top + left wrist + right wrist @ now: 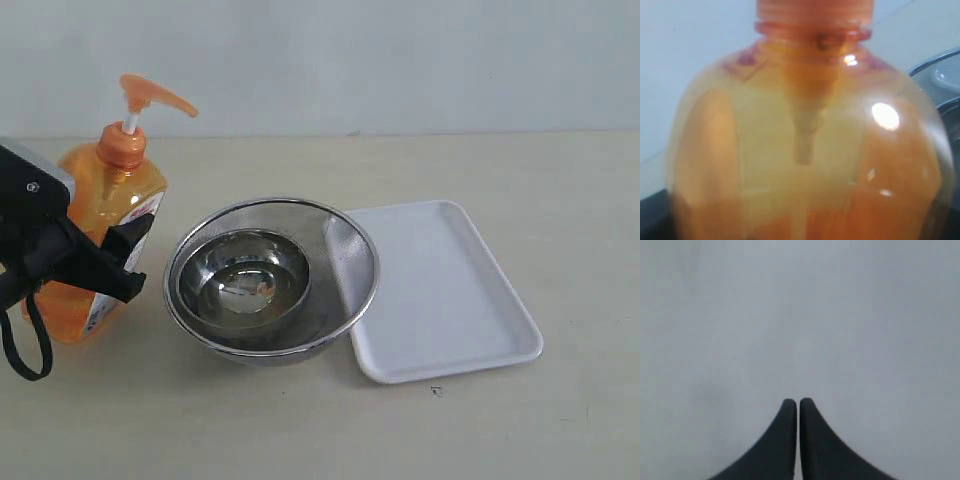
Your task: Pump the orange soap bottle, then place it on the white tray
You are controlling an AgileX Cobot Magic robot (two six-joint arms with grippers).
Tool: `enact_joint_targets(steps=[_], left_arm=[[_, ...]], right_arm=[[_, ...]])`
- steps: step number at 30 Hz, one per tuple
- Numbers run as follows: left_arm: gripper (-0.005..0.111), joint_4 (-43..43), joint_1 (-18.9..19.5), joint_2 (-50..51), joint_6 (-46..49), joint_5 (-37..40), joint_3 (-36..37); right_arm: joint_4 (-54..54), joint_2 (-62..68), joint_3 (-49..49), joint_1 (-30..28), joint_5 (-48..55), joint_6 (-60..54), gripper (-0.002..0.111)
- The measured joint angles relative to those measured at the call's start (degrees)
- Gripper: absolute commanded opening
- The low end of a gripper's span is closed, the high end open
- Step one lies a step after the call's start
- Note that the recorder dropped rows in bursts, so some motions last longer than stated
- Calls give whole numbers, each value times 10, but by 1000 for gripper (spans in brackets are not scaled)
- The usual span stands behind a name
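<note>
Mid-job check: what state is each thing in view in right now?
Soap bottle: tilted, held in the left pincer, pump raised.
Left pincer: around the bottle's body, holding it.
Right pincer: shut, empty.
Tray: flat, nothing on it.
Mesh bowl: upright, beside the tray.
Small bowl: nested inside it, looks empty.
</note>
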Motion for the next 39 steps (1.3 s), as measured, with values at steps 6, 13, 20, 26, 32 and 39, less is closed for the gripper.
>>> enact_joint_targets(steps=[6, 13, 20, 26, 32, 39], left_arm=[[5, 0, 0, 0, 0, 0, 0], [5, 0, 0, 0, 0, 0, 0], [5, 0, 0, 0, 0, 0, 0], [5, 0, 0, 0, 0, 0, 0], [5, 0, 0, 0, 0, 0, 0], [5, 0, 0, 0, 0, -1, 0]], right_arm=[[-1, -80, 119, -22, -173, 1, 0], [8, -149, 204, -52, -237, 1, 0], [10, -192, 209, -52, -237, 1, 0], [10, -206, 209, -52, -234, 1, 0], [10, -206, 209, -52, -232, 3, 0], [10, -206, 209, -52, -232, 3, 0]])
